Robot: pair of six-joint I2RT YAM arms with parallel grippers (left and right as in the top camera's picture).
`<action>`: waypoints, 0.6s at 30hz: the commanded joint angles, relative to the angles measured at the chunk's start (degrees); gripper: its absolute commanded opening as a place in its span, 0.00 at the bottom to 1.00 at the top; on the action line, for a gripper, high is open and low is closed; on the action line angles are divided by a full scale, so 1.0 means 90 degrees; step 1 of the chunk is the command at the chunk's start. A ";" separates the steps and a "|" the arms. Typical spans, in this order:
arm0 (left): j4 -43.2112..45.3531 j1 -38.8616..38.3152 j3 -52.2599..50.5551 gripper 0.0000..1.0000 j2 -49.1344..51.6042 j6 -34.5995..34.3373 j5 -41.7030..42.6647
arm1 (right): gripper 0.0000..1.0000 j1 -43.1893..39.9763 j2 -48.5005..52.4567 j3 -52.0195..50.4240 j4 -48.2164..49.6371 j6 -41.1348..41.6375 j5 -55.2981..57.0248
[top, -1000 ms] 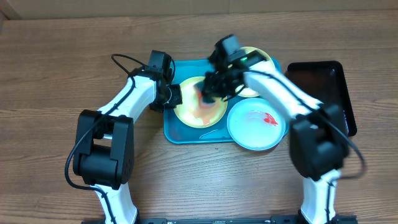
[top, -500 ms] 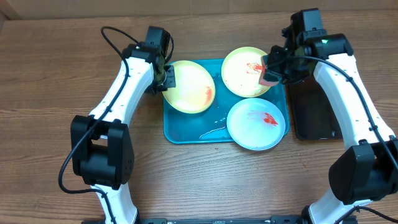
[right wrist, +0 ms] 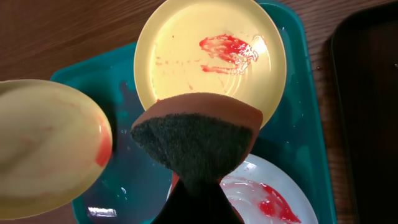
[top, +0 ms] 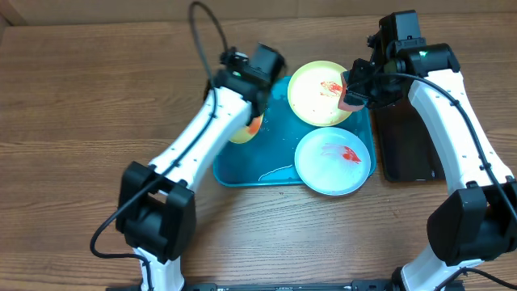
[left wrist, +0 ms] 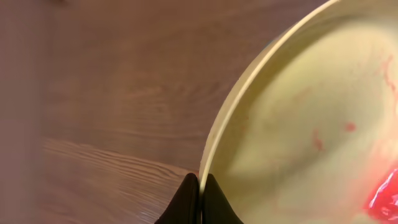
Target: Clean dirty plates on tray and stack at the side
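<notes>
My left gripper [top: 250, 109] is shut on the rim of a light-green-rimmed plate [top: 241, 132] and holds it tilted above the left part of the turquoise tray [top: 234, 171]. The left wrist view shows the fingertips [left wrist: 200, 186] pinching the rim of that plate [left wrist: 311, 112], which has faint red smears. My right gripper [top: 353, 90] is shut on a brown sponge [right wrist: 196, 134] with a dark scouring face, above the second green plate [top: 317, 93], which has red sauce. The pale blue-white plate [top: 334, 166], also red-smeared, lies front right on the tray.
A black tray [top: 416, 137] lies right of the turquoise tray. A wet streak [top: 275, 171] shows on the tray floor. Bare wooden table [top: 81, 97] stretches to the left and front.
My left arm has lifted the green plate off the tray and tilted it. My right arm pulled back right with the sponge a second ago and has held still since.
</notes>
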 commanded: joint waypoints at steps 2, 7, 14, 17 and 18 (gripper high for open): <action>0.0007 -0.0141 0.0206 0.04 -0.0253 -0.0512 -0.1712 | 0.04 0.0019 -0.0041 0.0010 0.0024 -0.0039 0.0039; 0.0010 -0.0165 0.0206 0.04 -0.0253 -0.0736 -0.2164 | 0.04 0.0019 -0.0041 0.0010 0.0022 -0.0039 0.0039; 0.0027 -0.0223 0.0209 0.04 -0.0253 -0.0835 -0.2686 | 0.04 0.0019 -0.0041 0.0010 0.0080 -0.0039 0.0041; 0.0032 -0.0330 0.0209 0.04 -0.0253 -0.0840 -0.2708 | 0.04 0.0019 -0.0041 0.0010 0.0078 -0.0039 0.0041; 0.0039 -0.0379 0.0209 0.04 -0.0253 -0.0840 -0.2752 | 0.04 0.0019 -0.0041 0.0010 0.0075 -0.0039 0.0041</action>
